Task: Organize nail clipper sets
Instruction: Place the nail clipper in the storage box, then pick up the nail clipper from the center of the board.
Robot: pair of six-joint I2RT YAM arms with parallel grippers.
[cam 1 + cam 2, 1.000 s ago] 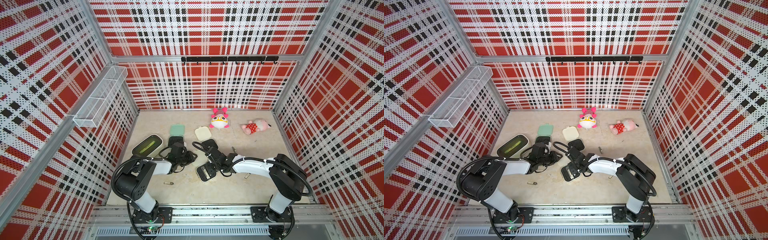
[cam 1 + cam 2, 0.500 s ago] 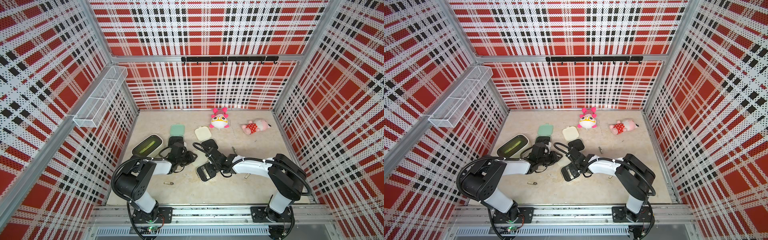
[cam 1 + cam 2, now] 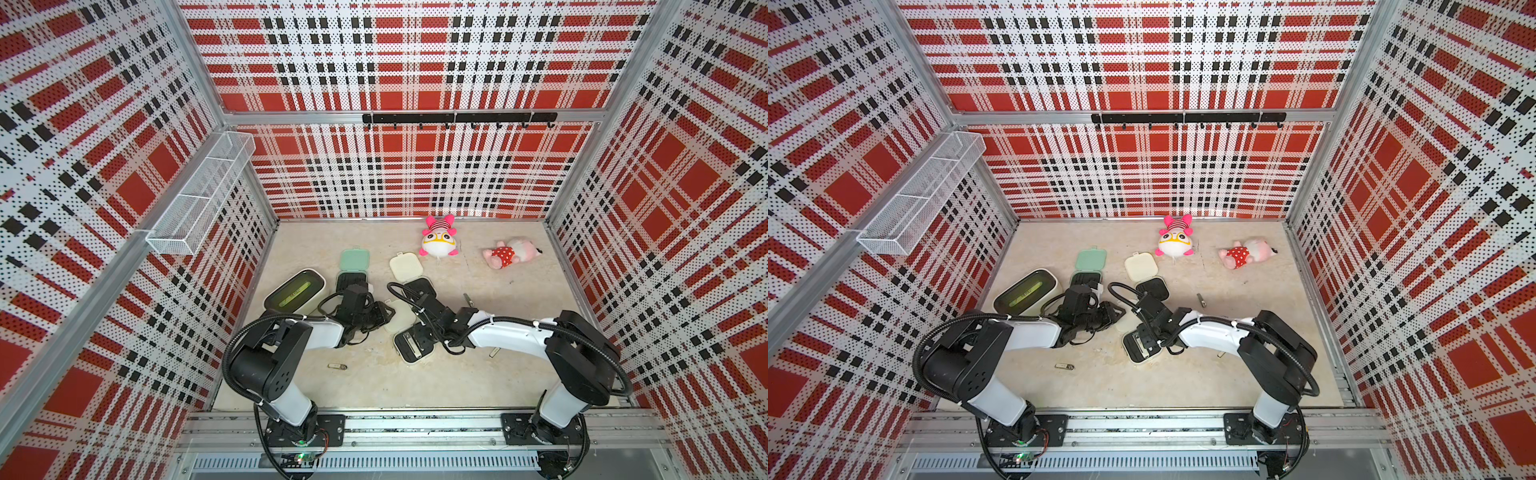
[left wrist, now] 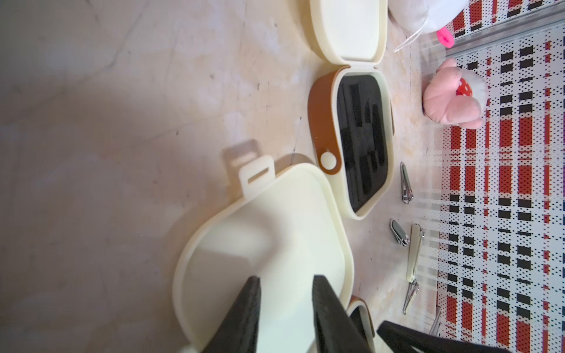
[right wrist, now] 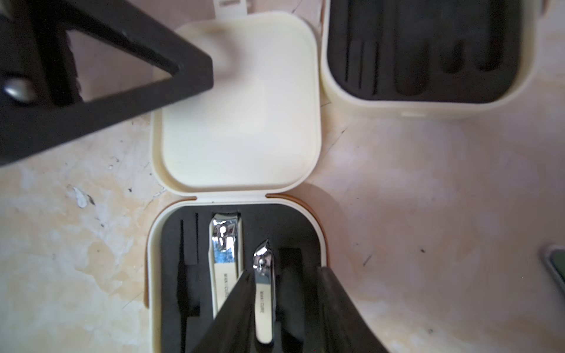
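Change since a second ago: in the top views the arms and cases sit where they were. Only my right jaws differ, and they are now parted.

Left to right:
- The cream bin (image 3: 296, 294) has the mint green case (image 3: 354, 259) lying open just beside it.
- One loose clipper (image 3: 336, 366) lies on the table (image 3: 457, 382) in front of my left arm.
- My left jaws are slightly apart with nothing between them. Their tips are on the open lid (image 5: 238, 122) of the near cream case (image 5: 152, 275). I judge they are steadying it.
- In that case's black insert a broad clipper (image 5: 224, 244) and a slim clipper (image 5: 264, 290) lie side by side.
- My right jaws straddle the slim clipper and stand apart. One side is close against it and the other is clear.
- The far cream case (image 5: 428, 105) is open with empty slots.
- More loose clippers (image 4: 406, 186) lie on the table beyond it.

Step in hand, as I judge it: letting go of the slim clipper and backing off.
- Widen the right jaws until both sides are free of the clipper.
- Lift straight up, because any sideways drift could flick it out of its recess.
- Keep the left jaws on the lid until the right jaws are clear, so the case cannot slide.
- Check that the clipper lies flat before fetching the next one.
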